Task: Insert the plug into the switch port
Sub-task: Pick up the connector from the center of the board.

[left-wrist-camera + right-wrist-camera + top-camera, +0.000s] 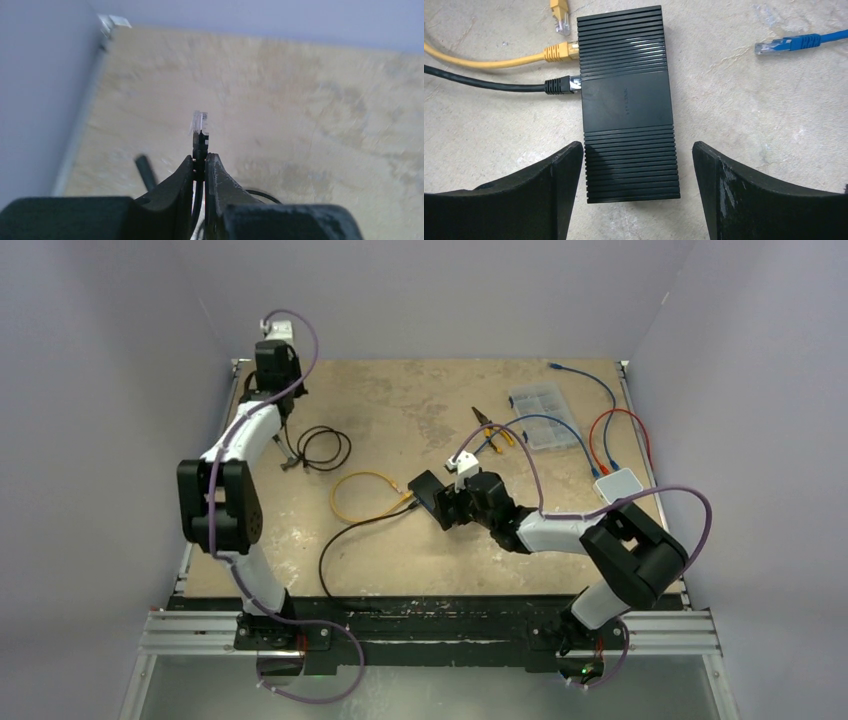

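Observation:
My left gripper (200,162) is shut on a black cable just behind its clear plug (199,122), which sticks out past the fingertips above the table. In the top view this gripper (288,392) is raised near the far left corner, and the cable hangs down to a black coil (322,448). The black ribbed switch (626,100) lies flat mid-table (430,495). A yellow plug (560,51) and a black plug (559,86) sit in ports on its left side. My right gripper (638,150) is open, with a finger on each side of the switch's near end and touching neither side.
A loose yellow plug (560,15) lies by the switch's far corner and a blue plug (786,44) to its right. Pliers (490,425), a clear parts box (540,410), a white box (617,485) and blue and red cables (600,425) occupy the far right.

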